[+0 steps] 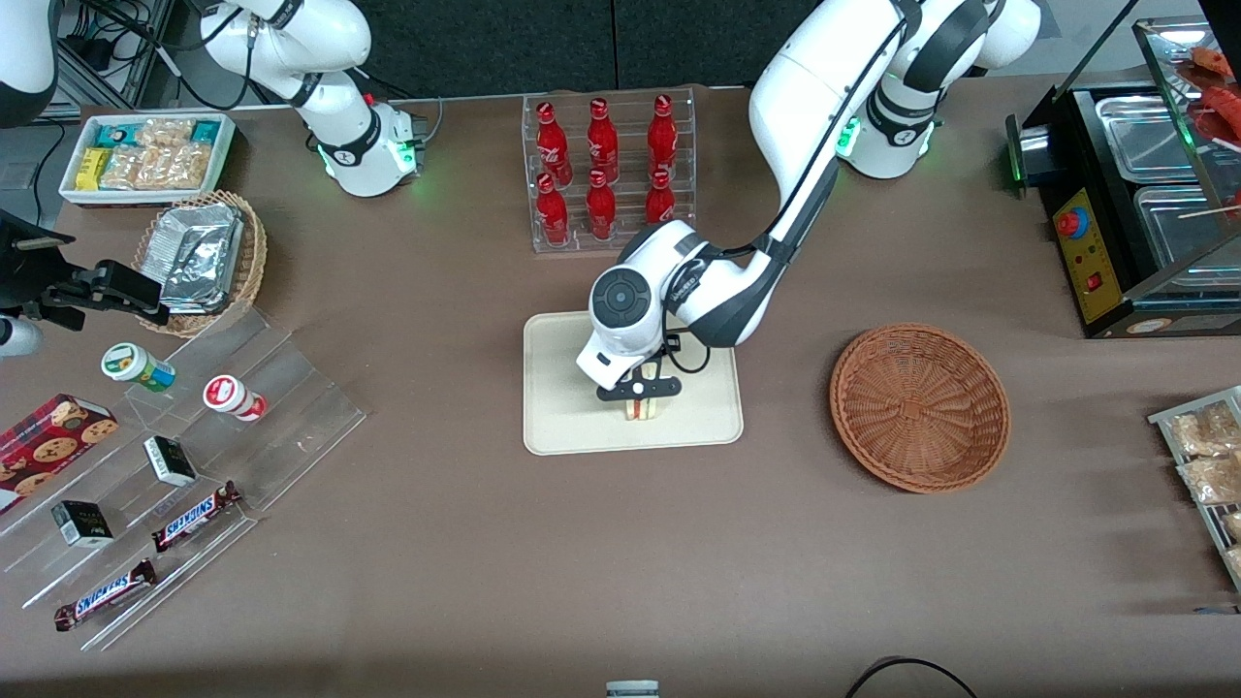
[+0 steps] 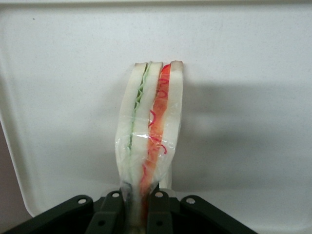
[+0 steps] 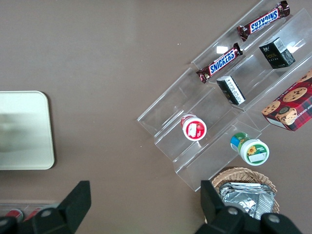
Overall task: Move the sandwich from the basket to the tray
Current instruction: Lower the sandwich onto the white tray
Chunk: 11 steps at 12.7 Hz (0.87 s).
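1. I have the gripper (image 1: pixel 641 390) low over the tray (image 1: pixel 562 427), at the part of the tray nearer the front camera. Its two fingers (image 2: pixel 157 207) are clamped on the sandwich (image 1: pixel 642 407).
2. In the wrist view the sandwich (image 2: pixel 150 131) stands on edge on the cream tray (image 2: pixel 243 97). Its cut side faces the camera: white bread, a green layer and a red-orange layer, all under clear wrap. The wrap is pinched where the black fingers meet it.
3. I cannot tell whether the sandwich's lower edge rests on the tray or hangs just above it.
4. The basket (image 1: pixel 919 405) sits on the brown table (image 1: pixel 485 582) toward the working arm's end, well apart from the tray. I see only its woven bottom.
5. A clear rack of red bottles (image 1: pixel 606 170) stands farther from the front camera than the tray.
6. Toward the parked arm's end I see a tan wicker basket of foil packets (image 1: pixel 199 257) and clear stepped shelves with Snickers bars (image 1: pixel 194 514).
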Tool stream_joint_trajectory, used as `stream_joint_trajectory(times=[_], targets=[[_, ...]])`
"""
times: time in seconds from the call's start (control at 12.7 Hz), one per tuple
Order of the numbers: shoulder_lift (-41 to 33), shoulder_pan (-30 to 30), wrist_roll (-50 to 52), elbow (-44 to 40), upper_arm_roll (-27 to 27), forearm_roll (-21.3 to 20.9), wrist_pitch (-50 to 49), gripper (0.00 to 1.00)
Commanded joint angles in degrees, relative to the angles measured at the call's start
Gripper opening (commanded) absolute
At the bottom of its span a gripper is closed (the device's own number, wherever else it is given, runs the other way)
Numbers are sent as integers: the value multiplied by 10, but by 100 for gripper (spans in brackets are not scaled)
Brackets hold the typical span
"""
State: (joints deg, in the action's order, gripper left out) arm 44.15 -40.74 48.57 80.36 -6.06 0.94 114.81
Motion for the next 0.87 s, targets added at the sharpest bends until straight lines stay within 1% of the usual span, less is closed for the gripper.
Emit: stream_joint_trajectory(times=[0.0, 0.08, 0.39, 0.55, 0.79], targets=[[13, -9, 14, -25, 5, 7, -15, 96], [12, -9, 15, -24, 5, 7, -15, 100], [5, -7, 27, -20, 7, 3, -21, 100], [-14, 1, 23, -20, 10, 6, -28, 100], [-36, 31, 21, -19, 11, 1, -70, 100]])
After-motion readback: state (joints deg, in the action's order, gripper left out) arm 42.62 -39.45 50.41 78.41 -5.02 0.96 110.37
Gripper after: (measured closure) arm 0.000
